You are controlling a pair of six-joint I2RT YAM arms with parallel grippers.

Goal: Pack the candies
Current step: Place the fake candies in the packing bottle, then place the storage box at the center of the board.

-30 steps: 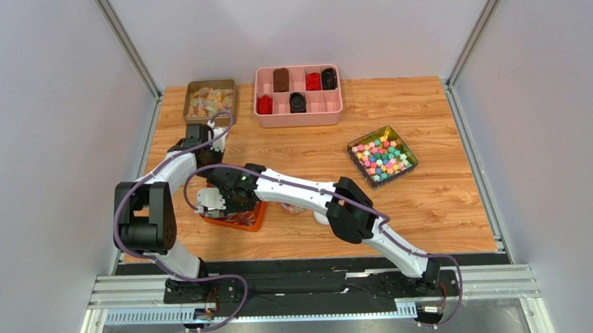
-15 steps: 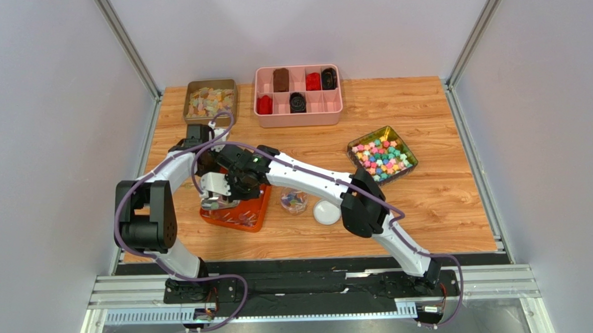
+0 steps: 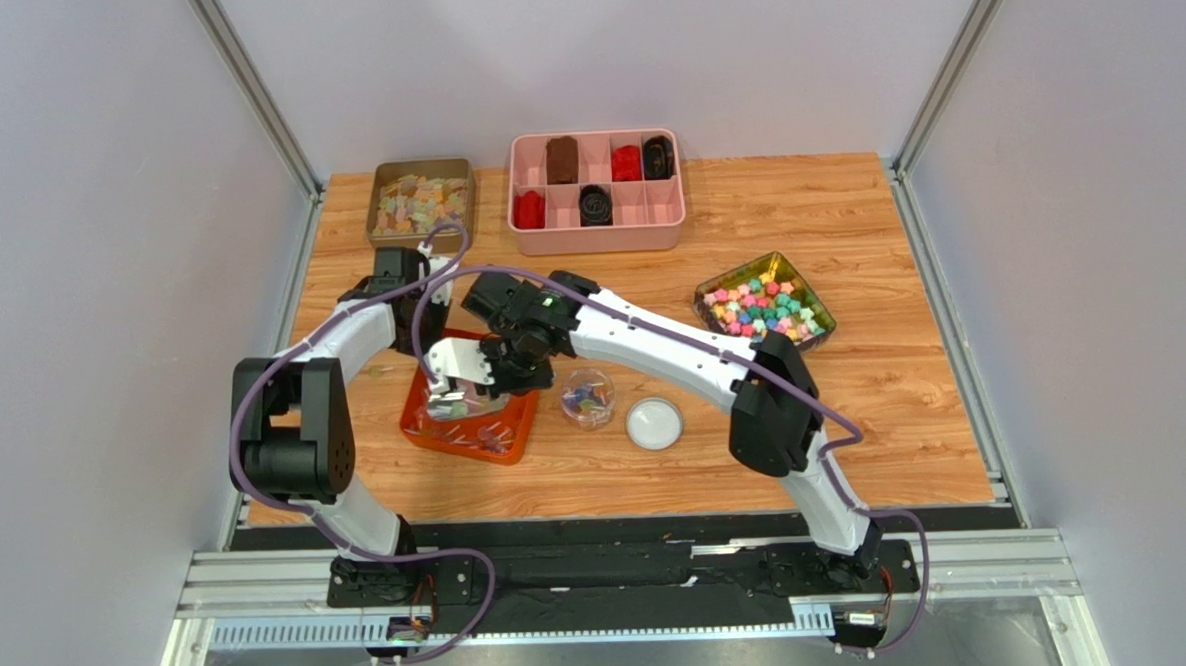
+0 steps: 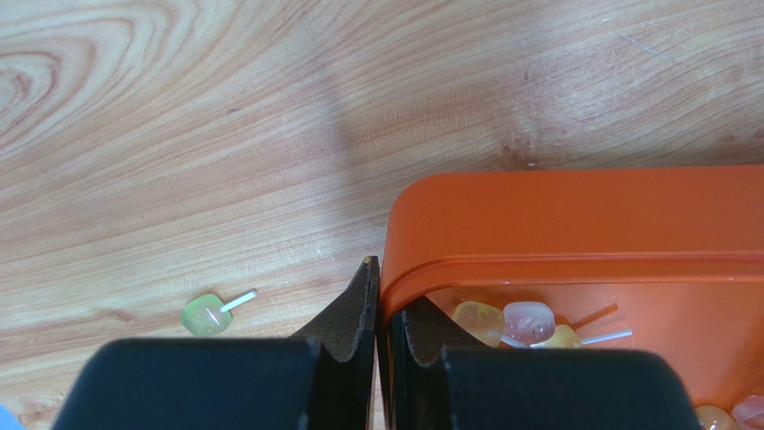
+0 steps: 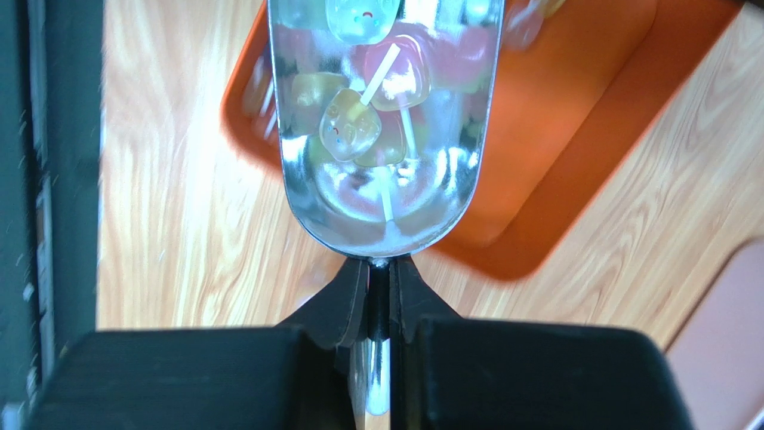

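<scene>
Translucent candies [image 5: 351, 125] in yellow, pink and pale blue, with thin white sticks, lie in a metal scoop [image 5: 359, 224]. My right gripper [image 5: 378, 269] is shut on the scoop's handle and holds it above the orange tray [image 5: 574, 134]. From above, the scoop [image 3: 456, 381] hangs over the tray's [image 3: 501, 432] left part. More candies [image 4: 529, 321] lie inside the tray [image 4: 574, 224]. My left gripper [image 4: 384, 296] is shut on the tray's rim at a corner, one finger inside and one outside. A single green candy [image 4: 206, 314] lies loose on the wood beside it.
A small clear jar [image 3: 587, 398] with a few sweets and a white lid [image 3: 654, 422] sit right of the tray. At the back stand a brown tin of pastel pieces [image 3: 421, 201] and a pink divided box [image 3: 595, 175]. A gold-coloured tray of bright blocky candies [image 3: 765, 312] lies right.
My right arm has swung back and to the right, carrying the loaded scoop a little rightward over the tray. The left arm and the tray have stayed put.
</scene>
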